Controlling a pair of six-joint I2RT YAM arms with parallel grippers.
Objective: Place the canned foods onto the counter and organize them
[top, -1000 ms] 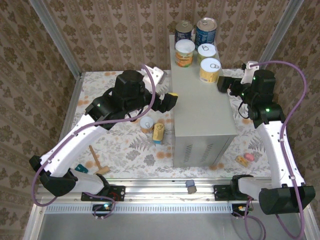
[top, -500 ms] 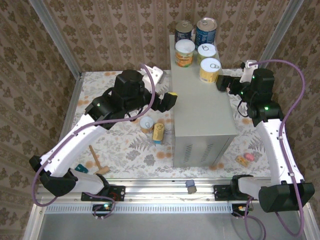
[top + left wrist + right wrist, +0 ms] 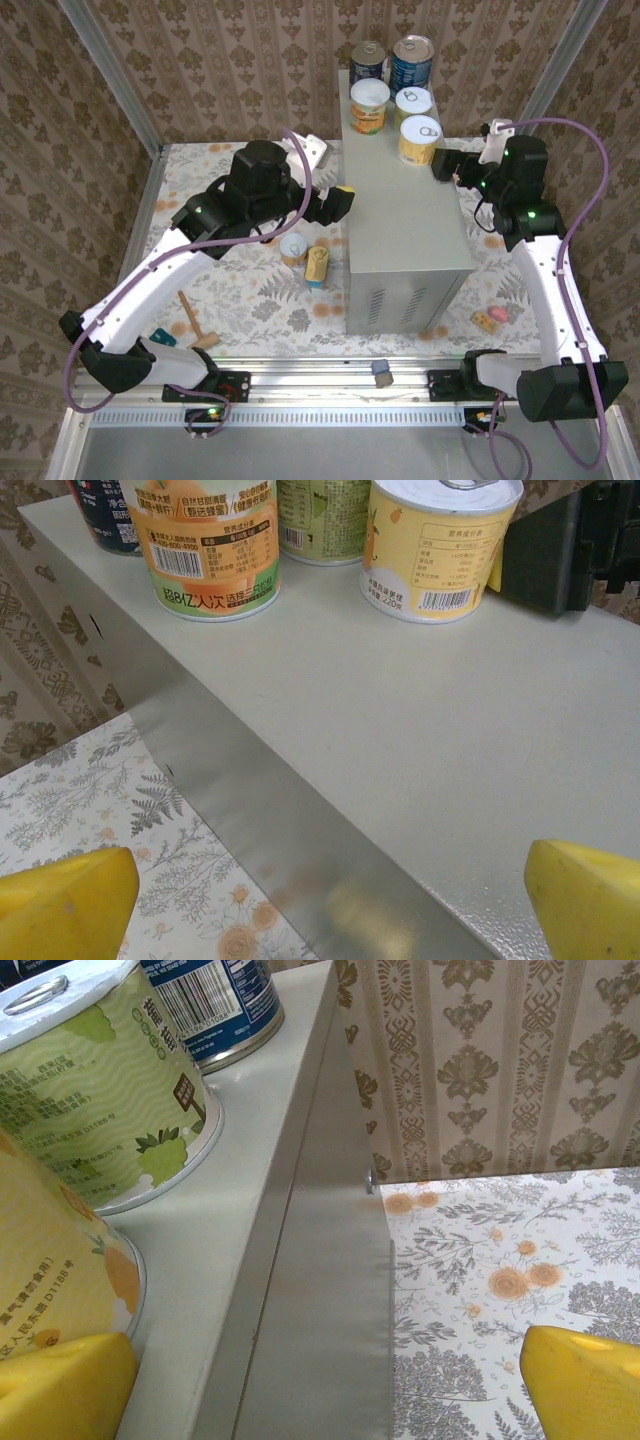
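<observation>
**A:** Why are five cans crowded at the 12 o'clock end of the counter?

**B:** I'd guess it's to keep the near end free. The two blue cans stand at the far edge. The orange can, the green can and the yellow can sit just in front of them.

**A:** And the right gripper?

**B:** Its jaws are wide apart and hold nothing. It sits just beside the yellow can, at that can's 3 o'clock. It may be placed to nudge the can into line, but I can't be sure.

**A:** What about the left gripper?

**B:** Its fingers are spread and empty too. It hovers at the counter's 9 o'clock edge.

**A:** Why there?

**B:** Two tins aren't up yet. A short can and a flat tin lie on the table at its 7 o'clock, just beside each other. It probably goes for one of those next.
</observation>
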